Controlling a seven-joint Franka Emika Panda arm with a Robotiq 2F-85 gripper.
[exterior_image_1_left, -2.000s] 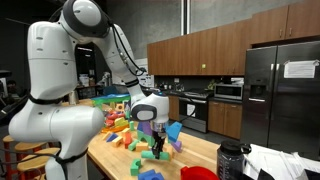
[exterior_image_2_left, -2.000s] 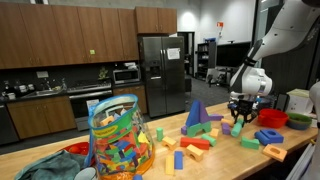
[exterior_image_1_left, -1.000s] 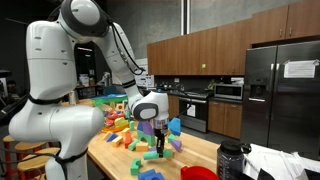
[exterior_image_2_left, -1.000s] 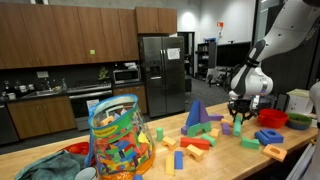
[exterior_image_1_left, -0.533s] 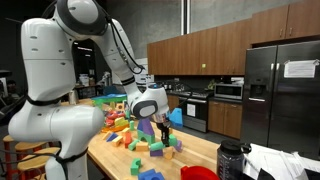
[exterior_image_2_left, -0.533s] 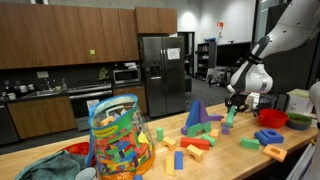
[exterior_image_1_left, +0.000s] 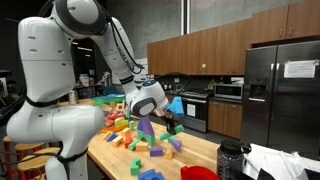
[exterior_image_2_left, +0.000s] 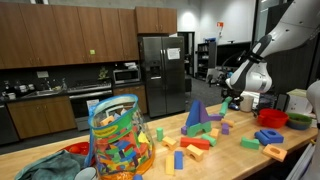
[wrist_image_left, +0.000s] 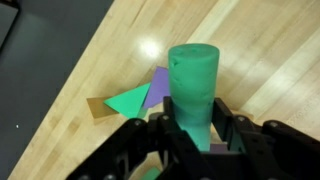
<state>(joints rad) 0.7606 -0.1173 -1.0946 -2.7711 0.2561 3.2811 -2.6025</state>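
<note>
The tool (wrist_image_left: 195, 128) is clenched on a green cylinder (wrist_image_left: 193, 78), which is held above the wooden surface (wrist_image_left: 260, 50) with its end pointing out past the fingertips. Below it, a green triangle (wrist_image_left: 128, 101), a purple block (wrist_image_left: 158, 85) and a tan block (wrist_image_left: 97, 107) are seen lying together. A carry is judged to be in hand. A set-down would call for a bare patch near the surface's edge.

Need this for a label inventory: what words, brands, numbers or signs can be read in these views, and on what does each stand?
No text can be read in any view.
White sheet on the refrigerator door: print too small and blurred to read.
Green cylinder held in the pincer: plain, no marking visible in the wrist view.
</note>
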